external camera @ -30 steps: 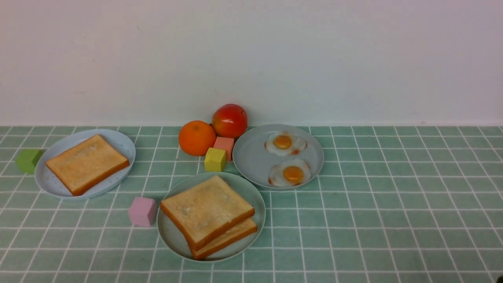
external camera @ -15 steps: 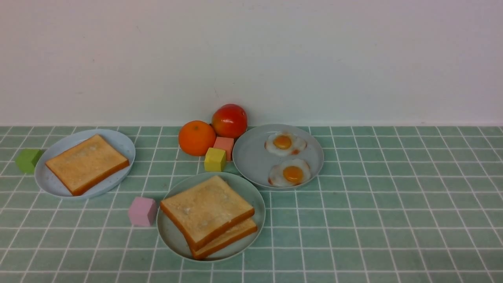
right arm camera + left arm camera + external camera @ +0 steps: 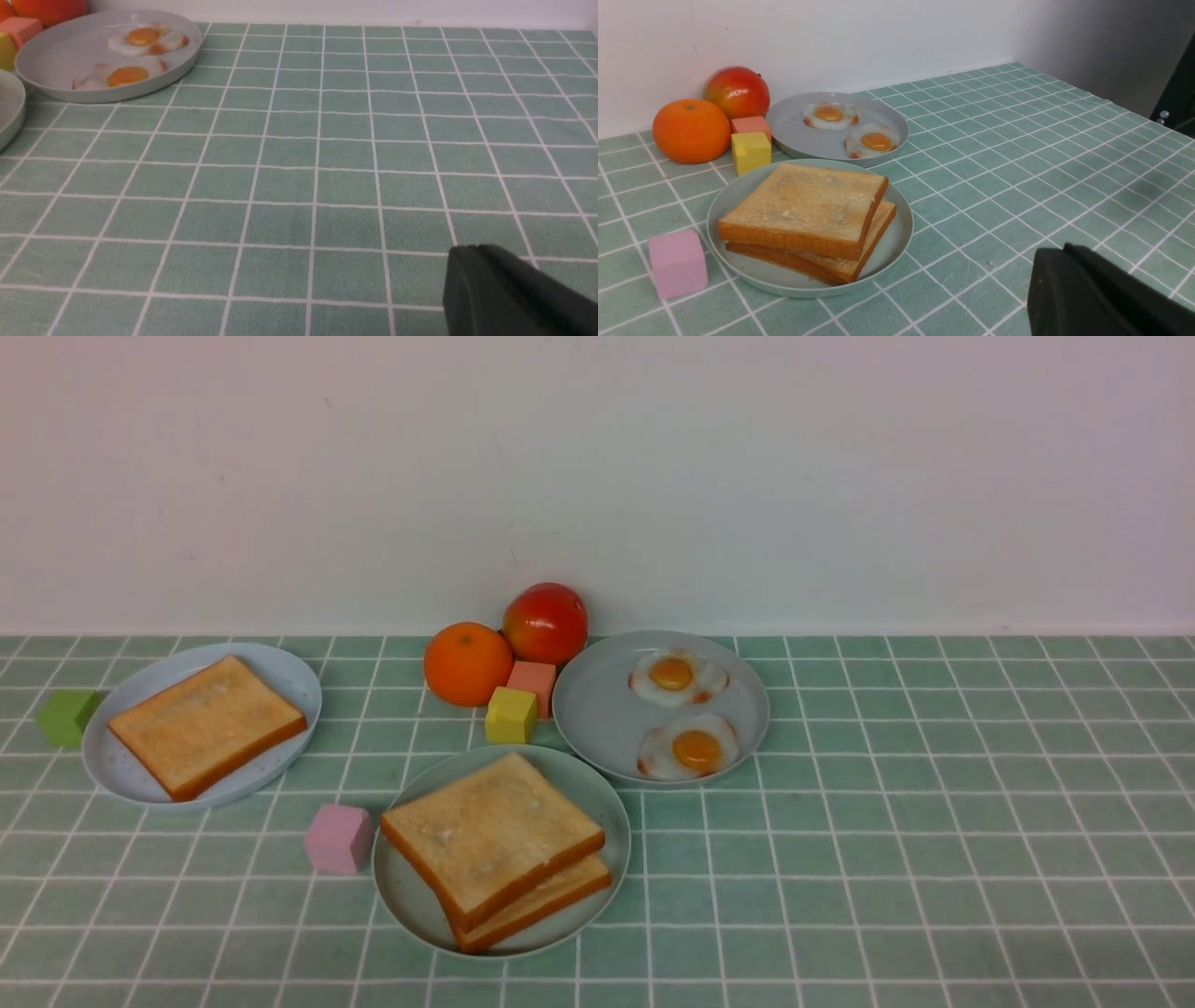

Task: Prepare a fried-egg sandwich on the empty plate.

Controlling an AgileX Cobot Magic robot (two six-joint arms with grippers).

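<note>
The mint-green plate (image 3: 401, 891) sits at front centre with two toast slices stacked on it, the top slice (image 3: 490, 831) skewed over the lower one (image 3: 555, 894). What lies between them is hidden. The left wrist view shows the same stack (image 3: 808, 205). My left gripper (image 3: 1057, 252) is shut and empty, hovering over bare cloth to the right of that plate. My right gripper (image 3: 472, 249) is also shut and empty, over bare tiles well to the right of the plates. Neither gripper shows in the front view.
Two fried eggs (image 3: 677, 677) (image 3: 691, 749) lie on a grey-blue plate (image 3: 597, 719). Another grey-blue plate (image 3: 117, 767) at the left holds one toast slice (image 3: 205, 723). An orange (image 3: 467, 663), a red fruit (image 3: 546, 621) and yellow (image 3: 511, 715), salmon (image 3: 534, 679), pink (image 3: 338, 838) and green (image 3: 65, 717) cubes stand around them.
A dark bit of the right arm at the bottom right corner of the front view has slipped out of sight. Plates, toast and eggs have not moved.
</note>
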